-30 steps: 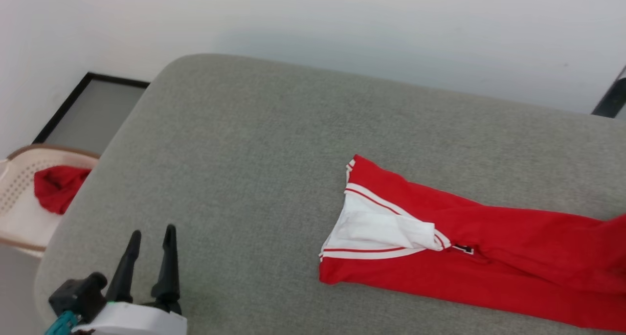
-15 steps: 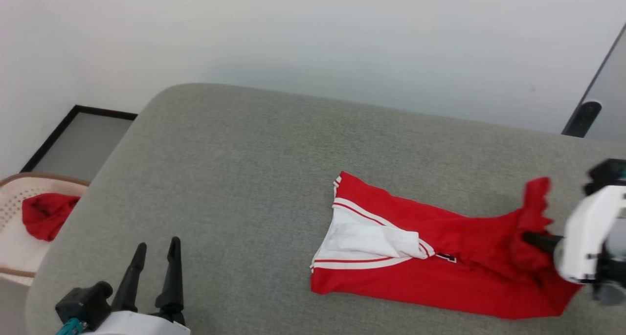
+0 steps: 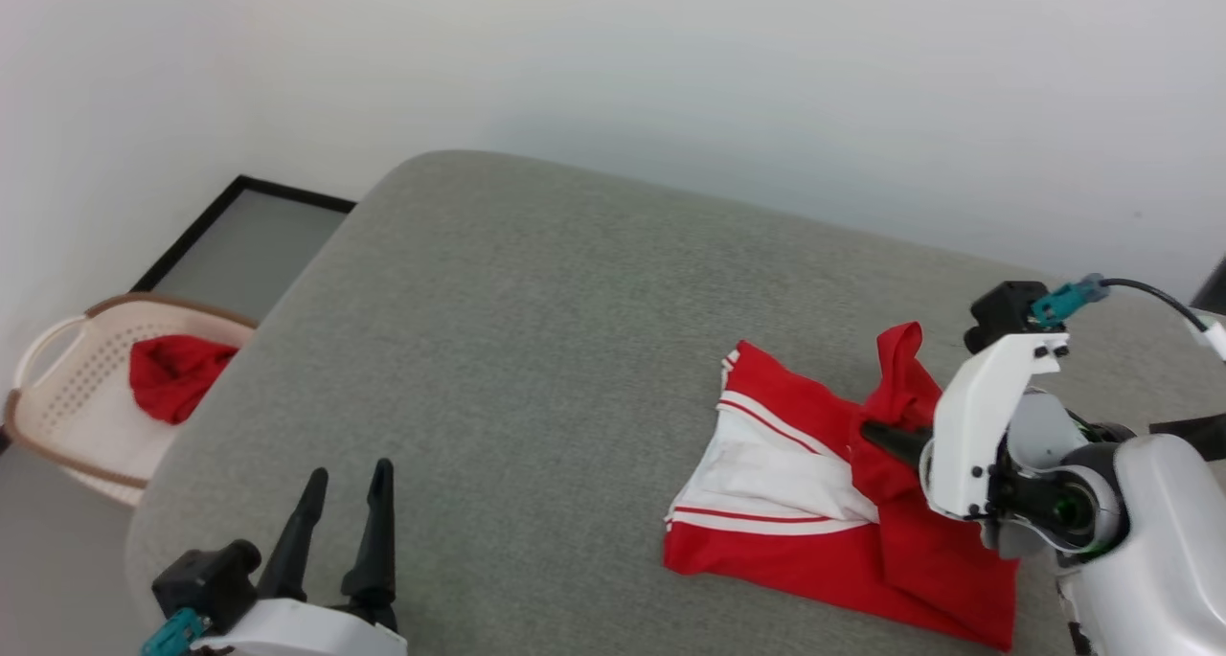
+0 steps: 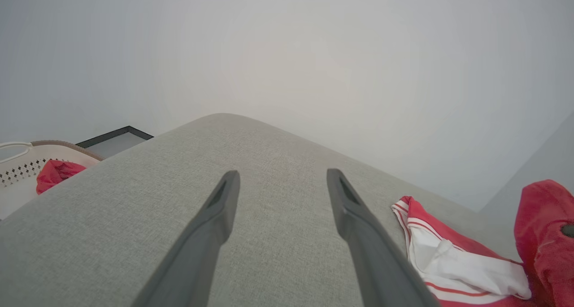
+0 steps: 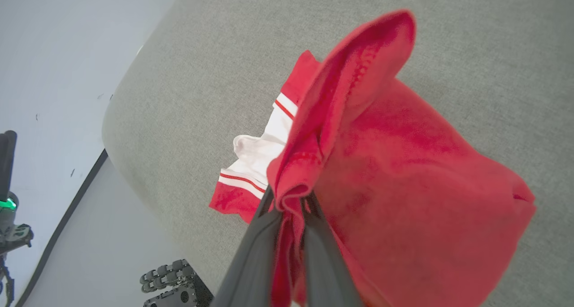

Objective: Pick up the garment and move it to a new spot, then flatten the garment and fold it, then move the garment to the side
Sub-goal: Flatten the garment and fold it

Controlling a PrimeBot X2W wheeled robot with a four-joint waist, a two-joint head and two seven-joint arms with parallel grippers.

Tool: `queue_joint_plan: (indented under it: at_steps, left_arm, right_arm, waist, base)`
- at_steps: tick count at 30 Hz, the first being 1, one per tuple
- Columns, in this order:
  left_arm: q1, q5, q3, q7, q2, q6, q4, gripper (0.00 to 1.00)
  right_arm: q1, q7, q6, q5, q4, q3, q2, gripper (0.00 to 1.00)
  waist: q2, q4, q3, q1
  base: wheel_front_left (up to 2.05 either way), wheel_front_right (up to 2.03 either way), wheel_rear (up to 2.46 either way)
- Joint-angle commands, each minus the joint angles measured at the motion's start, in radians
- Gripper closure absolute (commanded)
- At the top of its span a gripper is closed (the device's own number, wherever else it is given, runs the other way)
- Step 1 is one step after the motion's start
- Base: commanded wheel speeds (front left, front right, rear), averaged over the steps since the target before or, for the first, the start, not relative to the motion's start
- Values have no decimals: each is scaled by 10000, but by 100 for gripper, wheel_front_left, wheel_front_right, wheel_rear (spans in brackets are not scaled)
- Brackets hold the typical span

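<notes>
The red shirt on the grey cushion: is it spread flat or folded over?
Partly folded, not flat: the right end effector holds one red end of the shirt lifted over the rest.

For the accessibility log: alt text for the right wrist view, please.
The right end effector pinches a raised fold of the red T-shirt, whose white sleeve end lies on the grey upholstered surface.

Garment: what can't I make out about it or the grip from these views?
- Head view: part of the garment is hidden behind the right arm.
- Right wrist view: a red fold covers the fingertips of the right gripper, shut on the garment; amount pinched unclear.
- Left wrist view: right and bottom edges cut the garment off.
- Head view: the red cloth in the basket is too bunched to identify.
</notes>
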Motion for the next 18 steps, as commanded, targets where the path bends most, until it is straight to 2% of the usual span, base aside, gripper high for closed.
queue_joint_plan:
  at_steps: [1, 13, 14, 15, 16, 17, 18]
  left_arm:
    - [-129, -7, -4, 0, -33, -30, 33, 0]
    - [-482, -42, -291, 0, -249, -30, 182, 0]
    - [-516, -52, -294, 0, -259, -30, 191, 0]
    - [-543, -73, -295, 0, -258, -30, 206, 0]
    - [-562, -98, -306, 0, -253, -30, 227, 0]
    - [-569, -107, -312, 0, -245, -30, 250, 0]
    - [-574, -108, -314, 0, -233, -30, 271, 0]
  right_arm:
    - [-181, -159, -12, -162, 128, 83, 48, 100]
    - [-945, -1137, -12, -850, 1977, 321, 676, 100]
    - [-1002, -1250, -12, -902, 2118, 384, 686, 84]
    - [-1054, -1378, -12, -997, 2250, 457, 695, 59]
    - [-1110, -1504, -12, -1037, 2375, 540, 700, 17]
    - [-1167, -1592, -12, -1031, 2513, 626, 713, 0]
    - [-1208, -1661, -12, -982, 2644, 678, 725, 0]
  waist:
    - [-1, 280, 65, 0]
    - [-1, 808, 361, 0]
    - [-1, 808, 382, 0]
    - [-1, 804, 399, 0]
    - [-1, 794, 410, 0]
    - [-1, 777, 413, 0]
    - [-1, 756, 408, 0]
  base:
    - [0, 0, 0]
    - [0, 0, 0]
    - [0, 0, 0]
    - [0, 0, 0]
    - [0, 0, 0]
    - [0, 0, 0]
    - [0, 0, 0]
